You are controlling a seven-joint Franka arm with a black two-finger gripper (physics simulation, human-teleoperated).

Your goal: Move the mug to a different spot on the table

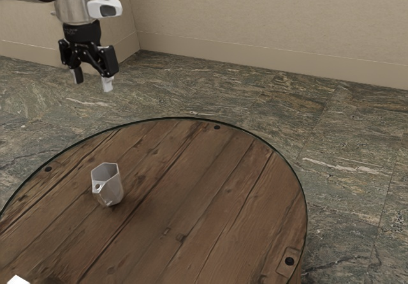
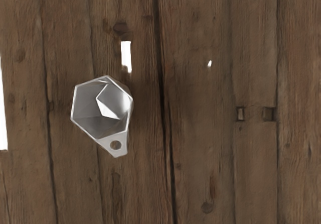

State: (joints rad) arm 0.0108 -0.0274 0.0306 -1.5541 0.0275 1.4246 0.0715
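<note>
Wooden planks, dark brown and heavily grained, make up the round table (image 1: 210,195), which has a thin dark rim and dark bolt heads (image 1: 289,260) near its edge. The mug (image 1: 106,184) stands upright on the planks in the part of the tabletop toward the exterior view's left, inside the rim and apart from it. Its body is pale grey-white and faceted, with an angular rim and an open mouth facing up. A flat handle tab with a round hole projects from its side, toward the camera in the exterior view.

The gripper (image 1: 92,81) hangs from the arm at the exterior view's upper left, high above the tabletop and well apart from the mug. The claw is released: its two fingers point downward with a clear gap between them, and they touch nothing.

The wrist view looks straight down on the table (image 2: 225,158) and into the mug (image 2: 103,111), showing its shaded interior facets and the handle's hole. A narrow bright patch of glare on one plank lies just beside the mug's rim.

Grey-green veined stone tiles form the floor (image 1: 255,93) around the table. A beige wall (image 1: 255,16) with a low baseboard stands behind.
</note>
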